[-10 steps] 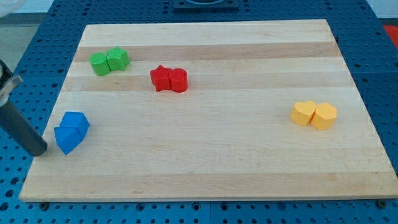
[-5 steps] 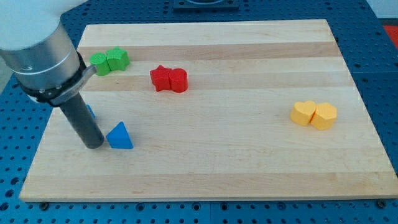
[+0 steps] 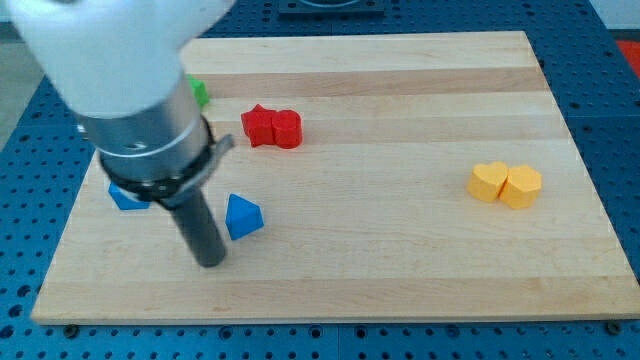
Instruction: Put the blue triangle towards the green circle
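my tip (image 3: pixel 211 262) just left-below triangle (image 3: pixel 243 215), star (image 3: pixel 259 125) above

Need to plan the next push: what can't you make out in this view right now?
- Green circle: hidden behind my arm; only a green sliver shows.
- Second blue block: partly covered by my arm, shape unclear.
- My tip sits lower-left of the blue triangle; contact unclear.

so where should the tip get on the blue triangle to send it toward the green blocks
No grip here, only a push. Meet the blue triangle on its lower-right face, coming from the view's bottom right, since the green block lies up and left. My tip now sits just below-left of it, so it must circle round first.
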